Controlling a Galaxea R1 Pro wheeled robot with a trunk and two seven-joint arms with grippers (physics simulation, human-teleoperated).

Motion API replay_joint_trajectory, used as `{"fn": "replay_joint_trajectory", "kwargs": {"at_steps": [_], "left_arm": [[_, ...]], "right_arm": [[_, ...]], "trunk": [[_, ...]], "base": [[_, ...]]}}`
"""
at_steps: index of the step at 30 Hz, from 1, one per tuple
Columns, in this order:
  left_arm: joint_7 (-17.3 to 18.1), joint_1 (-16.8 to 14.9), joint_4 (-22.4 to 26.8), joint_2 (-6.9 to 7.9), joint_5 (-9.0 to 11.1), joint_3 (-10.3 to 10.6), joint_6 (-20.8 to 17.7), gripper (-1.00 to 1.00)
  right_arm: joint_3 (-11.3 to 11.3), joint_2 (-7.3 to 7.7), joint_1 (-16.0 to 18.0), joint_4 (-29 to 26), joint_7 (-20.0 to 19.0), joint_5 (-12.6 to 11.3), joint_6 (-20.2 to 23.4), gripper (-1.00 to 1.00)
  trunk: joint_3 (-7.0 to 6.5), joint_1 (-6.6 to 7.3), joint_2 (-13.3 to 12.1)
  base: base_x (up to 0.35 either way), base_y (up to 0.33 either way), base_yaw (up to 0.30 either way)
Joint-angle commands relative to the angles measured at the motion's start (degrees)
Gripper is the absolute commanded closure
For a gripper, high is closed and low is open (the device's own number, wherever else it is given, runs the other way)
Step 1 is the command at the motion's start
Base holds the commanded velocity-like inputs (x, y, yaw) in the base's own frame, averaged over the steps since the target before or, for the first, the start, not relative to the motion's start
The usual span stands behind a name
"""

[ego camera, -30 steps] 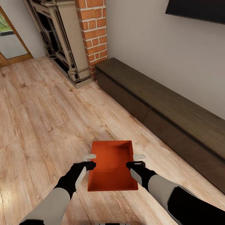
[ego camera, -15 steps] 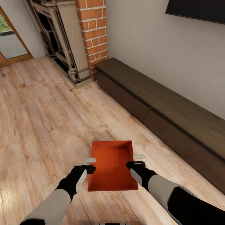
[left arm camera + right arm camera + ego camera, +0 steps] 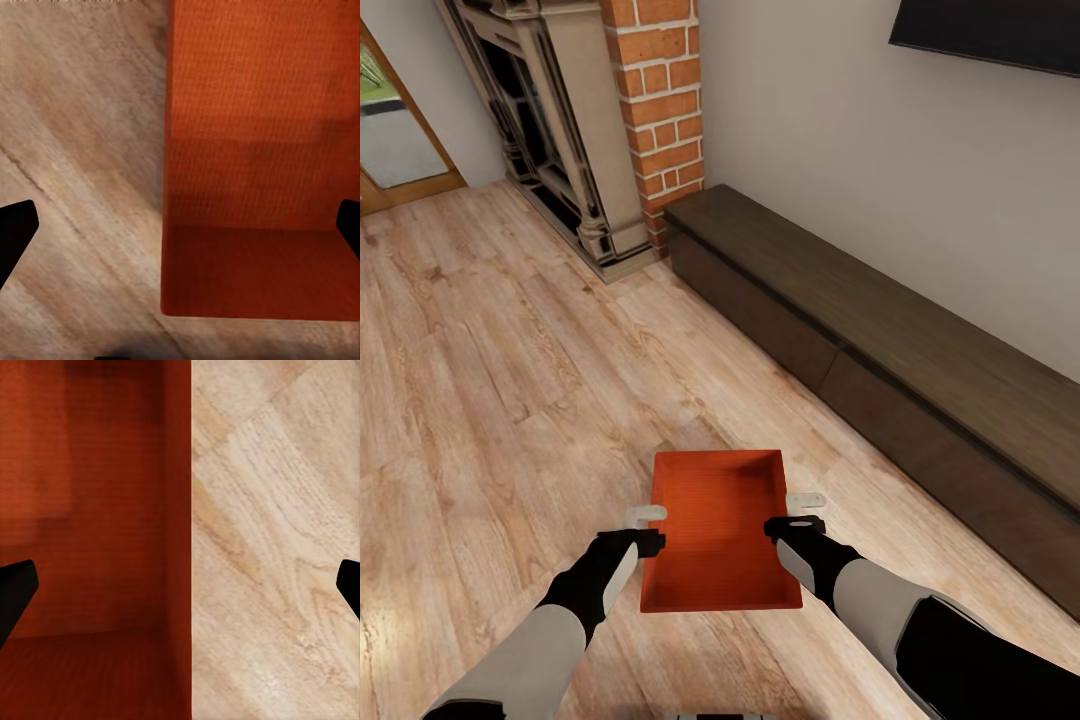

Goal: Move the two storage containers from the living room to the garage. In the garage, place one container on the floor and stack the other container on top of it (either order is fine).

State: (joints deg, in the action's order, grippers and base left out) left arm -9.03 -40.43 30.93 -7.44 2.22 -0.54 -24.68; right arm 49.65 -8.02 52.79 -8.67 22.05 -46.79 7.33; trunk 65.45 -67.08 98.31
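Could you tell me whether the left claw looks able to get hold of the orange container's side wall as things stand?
Probably yes: the left claw is open, its fingers straddling the container's left wall, with nothing between them but that wall.

Bright, even light; soft shadows; wrist views blurred.

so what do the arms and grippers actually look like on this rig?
Both arms have light grey forearm shells running into black wrist sections. The left gripper and right gripper each pair a black finger with a pale grey-white one. In the wrist views the fingertips show as plain black tabs. No cables or markings visible.
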Motion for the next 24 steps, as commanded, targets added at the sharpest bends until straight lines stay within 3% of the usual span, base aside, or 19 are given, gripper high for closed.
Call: {"fn": "replay_joint_trajectory", "kwargs": {"at_steps": [1,24], "left_arm": [[-0.22,0.00,0.10,-0.03,0.23,-0.06,-0.16,-1.00],[-0.28,0.00,0.50,-0.16,0.04,-0.08,0.23,-1.00]], "right_arm": [[0.50,0.03,0.03,-0.12,0.37,-0.21,0.40,-1.00],[0.54,0.03,0.03,-0.12,0.37,-0.22,0.40,-1.00]], "trunk": [[0.03,0.00,0.02],[0.03,0.00,0.02]], "base": [[0.000,0.000,0.000],[0.000,0.000,0.000]]}}
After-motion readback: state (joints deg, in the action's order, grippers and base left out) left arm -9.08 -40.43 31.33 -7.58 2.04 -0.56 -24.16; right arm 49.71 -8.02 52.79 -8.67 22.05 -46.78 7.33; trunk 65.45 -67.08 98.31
